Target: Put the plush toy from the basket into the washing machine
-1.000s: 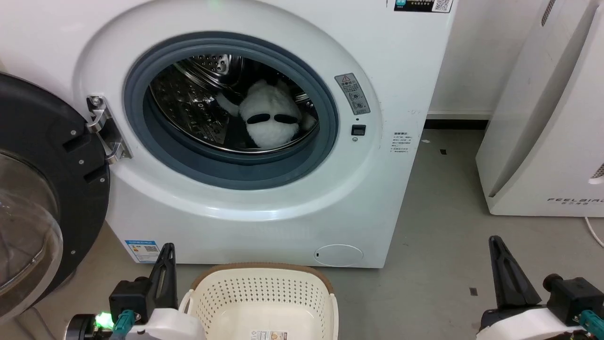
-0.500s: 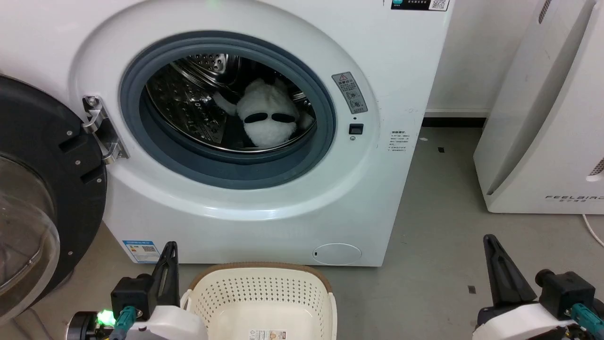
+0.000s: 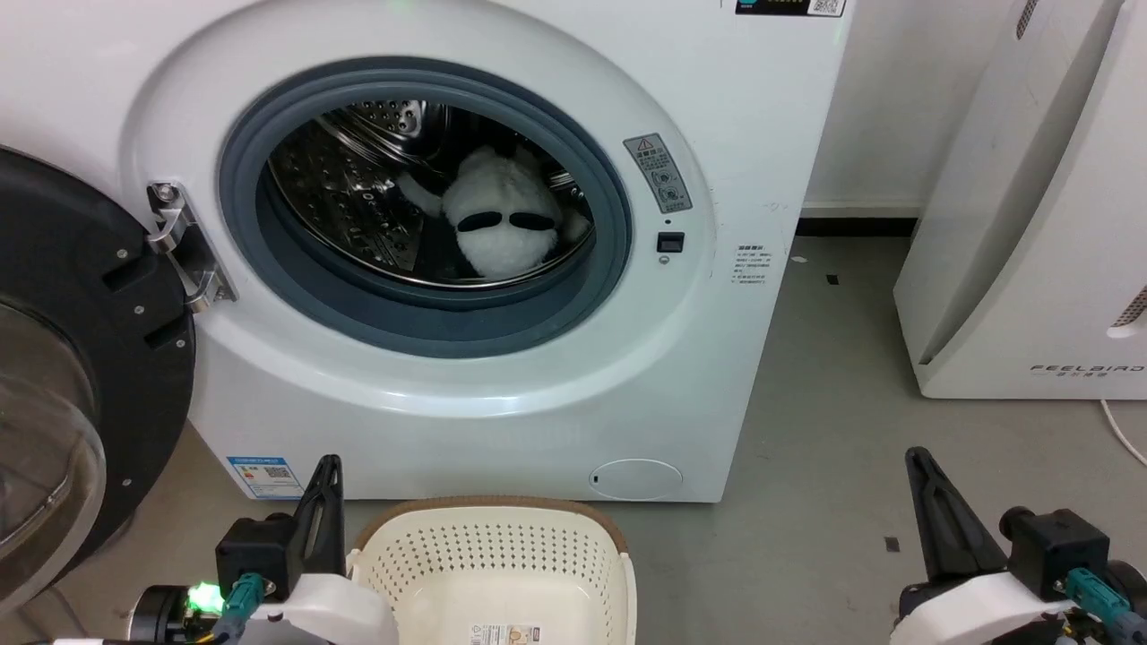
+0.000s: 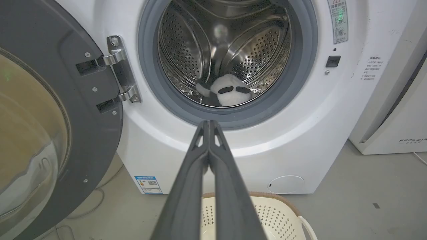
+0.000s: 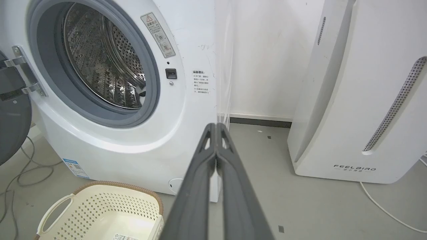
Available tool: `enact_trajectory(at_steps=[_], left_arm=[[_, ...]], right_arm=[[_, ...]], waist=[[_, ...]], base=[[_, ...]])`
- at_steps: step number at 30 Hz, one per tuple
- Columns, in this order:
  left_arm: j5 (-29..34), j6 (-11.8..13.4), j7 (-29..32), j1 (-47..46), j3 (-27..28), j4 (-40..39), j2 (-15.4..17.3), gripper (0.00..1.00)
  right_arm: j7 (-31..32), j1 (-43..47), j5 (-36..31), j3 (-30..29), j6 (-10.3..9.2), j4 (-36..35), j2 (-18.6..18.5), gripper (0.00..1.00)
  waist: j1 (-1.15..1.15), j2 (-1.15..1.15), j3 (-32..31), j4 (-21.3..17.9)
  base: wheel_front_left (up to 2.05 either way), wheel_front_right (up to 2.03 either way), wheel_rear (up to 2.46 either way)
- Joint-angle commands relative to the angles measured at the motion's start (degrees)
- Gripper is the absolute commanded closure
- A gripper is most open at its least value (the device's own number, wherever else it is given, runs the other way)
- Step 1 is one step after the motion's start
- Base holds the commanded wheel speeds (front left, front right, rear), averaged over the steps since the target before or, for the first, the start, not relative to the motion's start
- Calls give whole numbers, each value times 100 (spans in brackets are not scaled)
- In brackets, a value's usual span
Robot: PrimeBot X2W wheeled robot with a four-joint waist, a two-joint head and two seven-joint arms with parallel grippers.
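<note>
The plush toy [image 3: 502, 219] lies inside the steel drum of the washing machine [image 3: 466, 385], its two black eye patches facing out; it also rests at the drum's bottom [image 4: 230, 93] in the left wrist view. The cream basket [image 3: 493, 564] stands on the floor before the machine with only its paper label inside, and appears again [image 5: 103, 213] from the right wrist. My left gripper [image 3: 327, 475] is shut and holds nothing, just left of the basket, fingers pressed together [image 4: 209, 125]. My right gripper [image 3: 918, 466] is shut and holds nothing, off to the right over the floor [image 5: 216, 126].
The black-rimmed glass door [image 3: 63, 376] hangs open at the left on its steel hinge [image 3: 184, 246]. A slanted white FEELBIRD appliance [image 3: 1030, 233] stands at the right by the wall. Grey floor [image 3: 824, 421] lies between it and the machine. Cables [image 5: 23, 173] trail on the floor.
The whole head view has shifted slightly left and up, so the camera moved. Both grippers stay shut and low; the toy lies still in the drum.
</note>
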Motion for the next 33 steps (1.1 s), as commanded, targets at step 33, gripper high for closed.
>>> enact_trajectory(at_steps=[33], left_arm=[[151, -84, 404, -90, -41, -300, -90, 100]], right_arm=[[406, -204, -437, 142, -4, -70, -6, 100]], waist=[[0, 0, 54, -92]], base=[[0, 0, 0]])
